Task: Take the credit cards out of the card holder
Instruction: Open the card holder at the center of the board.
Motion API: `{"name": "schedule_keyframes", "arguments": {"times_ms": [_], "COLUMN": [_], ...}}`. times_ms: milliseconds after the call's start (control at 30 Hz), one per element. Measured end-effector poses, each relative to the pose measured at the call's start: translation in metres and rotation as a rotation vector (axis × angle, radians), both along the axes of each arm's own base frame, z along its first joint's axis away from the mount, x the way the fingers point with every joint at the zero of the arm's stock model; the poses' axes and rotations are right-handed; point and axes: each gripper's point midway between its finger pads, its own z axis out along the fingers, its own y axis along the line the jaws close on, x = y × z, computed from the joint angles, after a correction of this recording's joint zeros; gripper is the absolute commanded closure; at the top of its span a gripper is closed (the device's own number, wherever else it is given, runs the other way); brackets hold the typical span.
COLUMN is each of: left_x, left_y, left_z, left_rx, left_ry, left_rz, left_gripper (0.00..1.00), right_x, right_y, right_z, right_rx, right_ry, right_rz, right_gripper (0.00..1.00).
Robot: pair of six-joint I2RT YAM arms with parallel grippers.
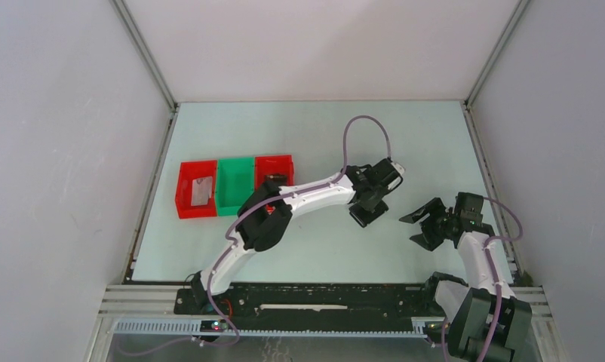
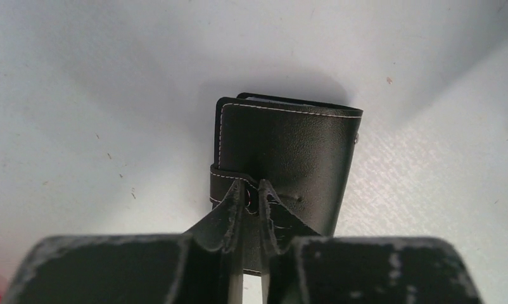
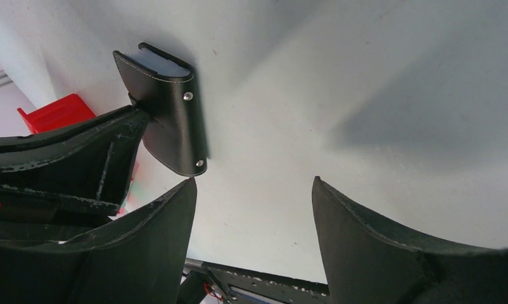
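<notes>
Card holder (image 2: pixel 289 152) is folded shut and hangs off the L gripper (image 2: pixel 252 192), mid-table, a bit right of centre. L fingers (image 2: pixel 229 218) are pressed together on the small strap/tab on the middle of the holder's front face; the rest of the holder sticks out past the tips toward the near side. From its shadow on the table (image 1: pixel 322 128) it looks lifted clear. A pale grey-blue strip (image 3: pixel 161 63) shows between the panels at the open end; can't tell if it's cards or lining.

R gripper (image 1: pixel 419 228) is just right of the holder, not touching, fingers (image 3: pixel 156 244) spread wide w/ nothing between them; holder sits beyond and left of its tips.

Red tray (image 1: pixel 185 188), green tray (image 1: pixel 235 185) and 2nd red tray (image 1: pixel 273 167) are in a row at far left, edges touching.
</notes>
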Motion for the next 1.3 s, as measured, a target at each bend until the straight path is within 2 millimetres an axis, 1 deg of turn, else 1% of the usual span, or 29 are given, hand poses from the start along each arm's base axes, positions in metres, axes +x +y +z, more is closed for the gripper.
{"name": "schedule_keyframes", "arguments": {"times_ms": [33,67,167,233,333,400,500,600,733,867,933,1067,1200,1267,1300], "left_x": [0.002,0.004,0.006,0.006,0.005,0.003,-0.002,-0.011,-0.028,-0.046,-0.053,-0.060,-0.063,-0.065,-0.065], "left_y": [0.001,0.002,0.002,0.002,0.003,0.007,0.016,0.029,0.040,0.044,0.046,0.046,0.041,0.040,0.040], "left_z": [0.000,0.000,0.000,0.001,0.002,0.002,0.004,0.005,0.012,0.025,0.036,0.066,0.100,0.110,0.112], "left_rx": [-0.003,-0.010,-0.028,-0.038,-0.065,-0.091,-0.123,-0.147,-0.180,-0.225,-0.251,-0.325,-0.410,-0.435,-0.438], "left_ry": [0.001,0.005,0.016,0.022,0.038,0.064,0.122,0.201,0.291,0.348,0.360,0.359,0.344,0.342,0.341], "left_rz": [0.007,0.012,0.017,0.016,0.013,0.017,0.028,0.045,0.058,0.040,0.035,0.019,-0.011,-0.025,-0.025], "left_gripper": [0.99,1.00,1.00,1.00,1.00,1.00,1.00,1.00,1.00,1.00,1.00,1.00,1.00,1.00,1.00], "right_x": [0.000,0.000,0.002,0.005,0.011,0.013,0.013,0.013,0.017,0.018,0.016,0.010,0.014,0.018,0.020], "right_y": [0.000,0.001,0.004,0.008,0.019,0.033,0.055,0.069,0.070,0.068,0.070,0.075,0.071,0.068,0.068], "right_z": [0.000,0.000,0.003,0.008,0.014,0.018,0.020,0.018,0.011,0.008,0.008,0.008,0.020,0.029,0.032], "right_rx": [0.001,0.003,0.019,0.034,0.052,0.061,0.076,0.090,0.087,0.067,0.050,-0.001,-0.055,-0.076,-0.080], "right_ry": [-0.001,-0.002,-0.017,-0.048,-0.097,-0.132,-0.154,-0.147,-0.121,-0.115,-0.120,-0.132,-0.169,-0.201,-0.212], "right_rz": [0.001,0.002,0.016,0.040,0.096,0.156,0.234,0.273,0.251,0.243,0.257,0.308,0.315,0.309,0.307], "right_gripper": [0.24,0.24,0.24,0.22,0.19,0.19,0.19,0.21,0.21,0.21,0.21,0.19,0.18,0.18,0.18]}}
